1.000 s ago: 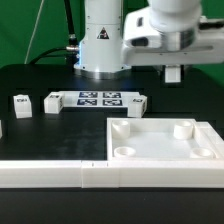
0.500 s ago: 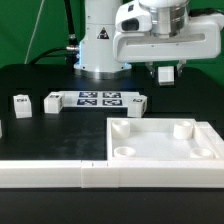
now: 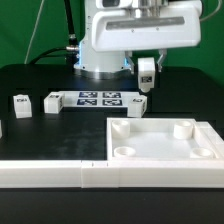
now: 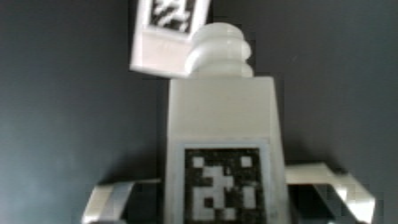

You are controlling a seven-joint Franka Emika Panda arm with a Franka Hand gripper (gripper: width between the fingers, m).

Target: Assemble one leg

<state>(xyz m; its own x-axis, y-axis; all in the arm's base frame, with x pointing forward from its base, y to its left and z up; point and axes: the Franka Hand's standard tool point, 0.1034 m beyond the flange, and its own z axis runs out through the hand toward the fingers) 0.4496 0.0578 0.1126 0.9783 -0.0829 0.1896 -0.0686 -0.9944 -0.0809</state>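
My gripper (image 3: 147, 82) hangs above the table, over the right end of the marker board (image 3: 98, 100), and is shut on a leg (image 3: 147, 69). The leg is a chunky white post with a black-and-white tag on one face. In the wrist view the leg (image 4: 222, 110) fills the middle, its peg end pointing away from the gripper (image 4: 222, 196), and the fingers (image 4: 125, 192) press its two sides. Two more legs (image 3: 20, 105) (image 3: 52, 101) lie at the exterior view's left. The big white square panel (image 3: 160, 145) with round corner sockets lies at the front right.
A long white rail (image 3: 60, 173) runs along the table's front edge. The robot's base (image 3: 100, 45) stands behind the marker board. The marker board's tagged end (image 4: 167, 40) shows beyond the leg's peg end in the wrist view.
The gripper has moved to the exterior view's left and slightly down, carrying the leg from above the panel's far edge to above the marker board's right end.
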